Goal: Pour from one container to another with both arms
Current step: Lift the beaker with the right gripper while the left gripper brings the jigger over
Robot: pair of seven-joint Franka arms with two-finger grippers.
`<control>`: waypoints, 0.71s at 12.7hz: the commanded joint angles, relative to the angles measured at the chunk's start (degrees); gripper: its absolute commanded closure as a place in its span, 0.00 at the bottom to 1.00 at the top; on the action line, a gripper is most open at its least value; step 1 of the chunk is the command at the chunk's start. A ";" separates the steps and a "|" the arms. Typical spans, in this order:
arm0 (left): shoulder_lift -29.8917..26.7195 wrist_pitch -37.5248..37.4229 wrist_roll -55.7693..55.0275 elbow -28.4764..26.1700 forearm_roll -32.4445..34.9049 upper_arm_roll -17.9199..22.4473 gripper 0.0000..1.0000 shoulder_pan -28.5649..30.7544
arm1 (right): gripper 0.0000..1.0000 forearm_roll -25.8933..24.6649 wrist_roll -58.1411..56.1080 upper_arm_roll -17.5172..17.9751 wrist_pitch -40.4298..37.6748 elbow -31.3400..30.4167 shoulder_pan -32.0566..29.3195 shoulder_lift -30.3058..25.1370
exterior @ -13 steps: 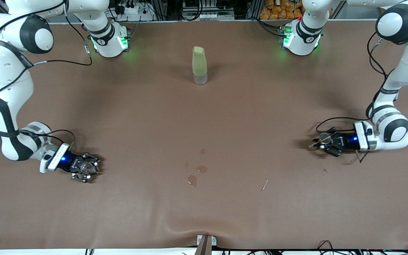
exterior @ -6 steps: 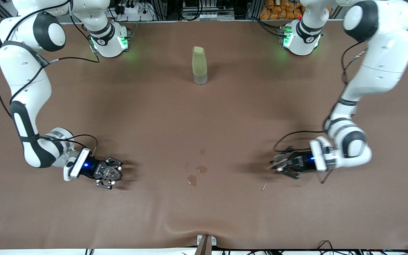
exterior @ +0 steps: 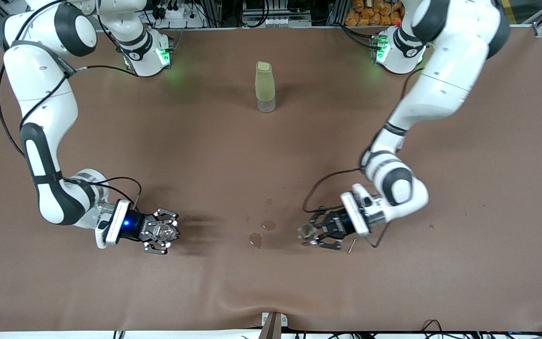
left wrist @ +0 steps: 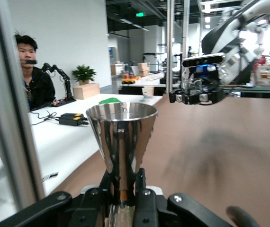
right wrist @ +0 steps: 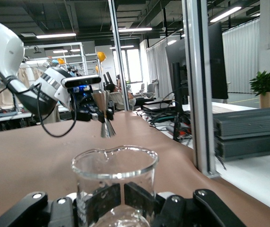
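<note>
L gripper [exterior: 309, 232] clamps steel jigger [left wrist: 121, 134]; R gripper [exterior: 165, 232] grips glass beaker [right wrist: 114, 182]. Align rims, tilt slow.

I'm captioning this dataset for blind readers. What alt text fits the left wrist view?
Seen from the left wrist, the left end effector is shut on an upright metal jigger cup. Past it, the right end effector hangs over the brown table, facing this one.
</note>
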 commanded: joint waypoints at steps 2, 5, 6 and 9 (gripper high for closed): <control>3.82 6.48 -0.67 8.39 -7.76 5.05 1.00 -9.72 | 1.00 1.00 11.03 -0.36 0.83 1.45 4.33 -2.83; 5.93 11.75 -1.10 12.70 -12.96 8.74 1.00 -16.84 | 1.00 0.47 18.34 -0.53 0.91 4.63 6.97 -2.83; 6.54 12.29 -1.71 13.93 -13.84 10.14 1.00 -18.34 | 1.00 0.47 19.83 -0.45 1.52 4.89 7.59 -3.52; 8.31 13.00 -2.51 17.28 -14.64 10.94 1.00 -20.02 | 1.00 0.38 26.94 -0.62 3.02 4.19 9.87 -7.13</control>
